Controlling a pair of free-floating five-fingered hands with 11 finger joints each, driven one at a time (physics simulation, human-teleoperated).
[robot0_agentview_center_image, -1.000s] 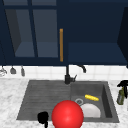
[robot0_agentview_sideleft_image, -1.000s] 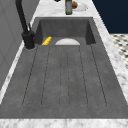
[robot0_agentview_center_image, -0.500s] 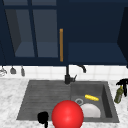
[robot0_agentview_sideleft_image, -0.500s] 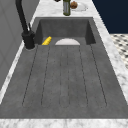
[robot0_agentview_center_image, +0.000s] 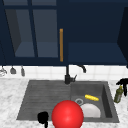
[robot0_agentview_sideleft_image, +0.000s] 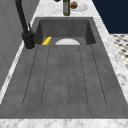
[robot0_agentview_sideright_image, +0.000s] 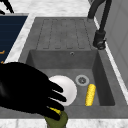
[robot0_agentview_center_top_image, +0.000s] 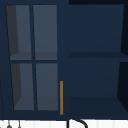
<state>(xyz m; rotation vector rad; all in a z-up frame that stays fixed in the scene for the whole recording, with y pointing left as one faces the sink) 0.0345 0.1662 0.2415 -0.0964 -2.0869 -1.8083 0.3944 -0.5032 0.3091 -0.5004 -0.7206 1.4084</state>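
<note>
the right hand (robot0_agentview_center_image: 123, 82) hangs over the olive bottle (robot0_agentview_center_image: 118, 94), which stands on the counter just right of the sink (robot0_agentview_center_image: 107, 100). its fingers are around the bottle top and hold it. the left hand (robot0_agentview_center_image: 43, 117) is at the front edge of the sink; i cannot tell its fingers. a corn cob (robot0_agentview_center_image: 91, 97) and a white plate (robot0_agentview_center_image: 90, 110) lie in the basin.

Even, flat light w/ soft blur throughout, no glare, cabinet interior dim

The right robot hand (robot0_agentview_center_image: 123, 82) holds the bottle by its top, the left robot hand (robot0_agentview_center_image: 43, 117) low.
</note>
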